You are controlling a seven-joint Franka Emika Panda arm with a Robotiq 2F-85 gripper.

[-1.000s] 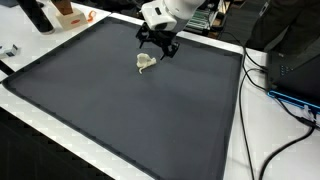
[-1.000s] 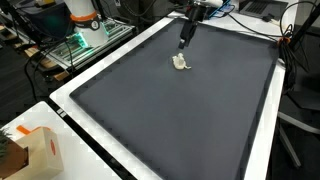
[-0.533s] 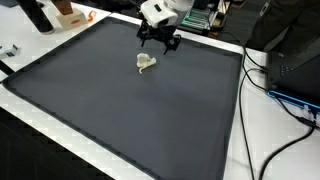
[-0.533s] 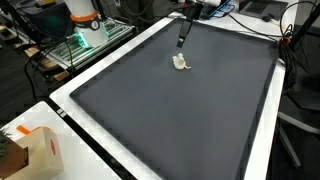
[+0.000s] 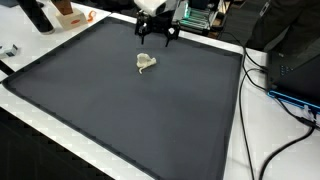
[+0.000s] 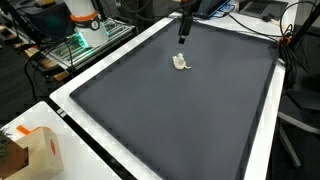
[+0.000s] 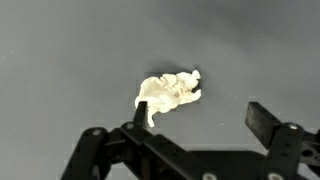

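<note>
A small cream-coloured crumpled object [image 5: 146,62] [image 6: 181,63] [image 7: 168,92] lies on the dark grey mat [image 5: 120,110] [image 6: 170,110], toward its far side. My gripper [image 5: 157,38] [image 6: 182,34] [image 7: 200,117] hangs above the mat, raised over the object and a little behind it. Its fingers [image 7: 262,118] stand wide apart, and nothing sits between them. In the wrist view the object lies on the mat just beyond the left finger, apart from it.
A white table border [image 5: 235,120] [image 6: 100,75] frames the mat. Cables [image 5: 290,100] and dark equipment lie beside one edge. An orange-and-white box [image 6: 35,150] stands at a near corner, and bottles and a box [image 5: 55,14] at another corner.
The gripper has risen and drawn back from the cream object, staying open. The object has not moved.
</note>
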